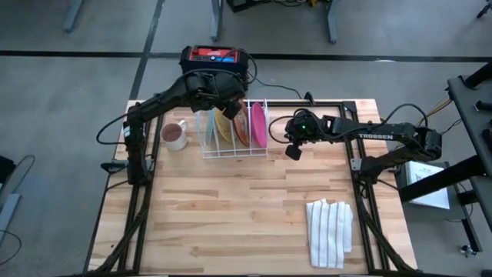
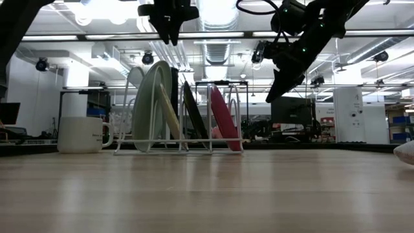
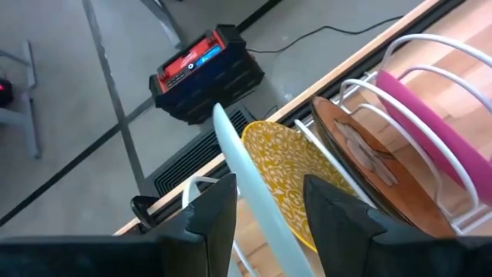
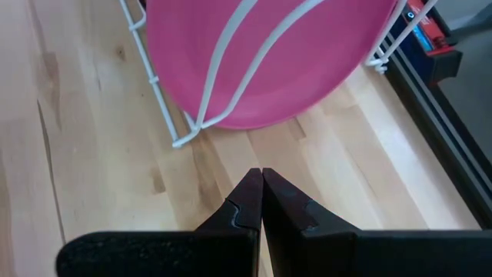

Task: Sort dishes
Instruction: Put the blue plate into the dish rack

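Four plates stand on edge in a white wire rack (image 1: 234, 153) at the table's far side: pale teal (image 3: 247, 187), yellow speckled (image 3: 296, 169), orange-brown (image 3: 369, 165) and magenta (image 3: 438, 131). They lean against the rack's wires. My left gripper (image 3: 280, 211) is open and hangs above the rack (image 2: 170, 29), with its fingers on either side of the teal plate's top rim and clear of it. My right gripper (image 1: 294, 148) is shut and empty. It hangs above the table just right of the magenta plate (image 4: 269, 69).
A white mug (image 1: 174, 136) stands left of the rack. A white striped folded cloth (image 1: 330, 231) lies at the near right. A red and black box (image 1: 215, 60) sits on the floor beyond the far edge. Bare wood spans the table's middle and near left.
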Motion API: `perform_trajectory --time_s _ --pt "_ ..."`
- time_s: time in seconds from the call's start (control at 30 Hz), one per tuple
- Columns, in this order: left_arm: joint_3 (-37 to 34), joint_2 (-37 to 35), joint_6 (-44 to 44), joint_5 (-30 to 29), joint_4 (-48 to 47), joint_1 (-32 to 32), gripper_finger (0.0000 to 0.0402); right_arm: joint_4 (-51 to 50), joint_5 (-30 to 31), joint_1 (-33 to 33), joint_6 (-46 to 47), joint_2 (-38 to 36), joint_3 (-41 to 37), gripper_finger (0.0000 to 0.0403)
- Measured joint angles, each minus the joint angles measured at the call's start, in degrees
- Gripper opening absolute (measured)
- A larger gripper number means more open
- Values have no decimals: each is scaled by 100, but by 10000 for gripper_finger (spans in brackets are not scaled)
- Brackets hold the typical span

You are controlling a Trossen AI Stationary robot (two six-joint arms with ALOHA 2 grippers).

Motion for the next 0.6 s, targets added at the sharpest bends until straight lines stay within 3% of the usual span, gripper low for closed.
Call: perform_trajectory --time_s 0.27,0.6 --pt "-74 4 -105 117 -1 41 142 2 0 0 2 0 -4 0" --pt "-914 4 -345 145 -1 54 142 7 -2 0 2 0 -4 0"
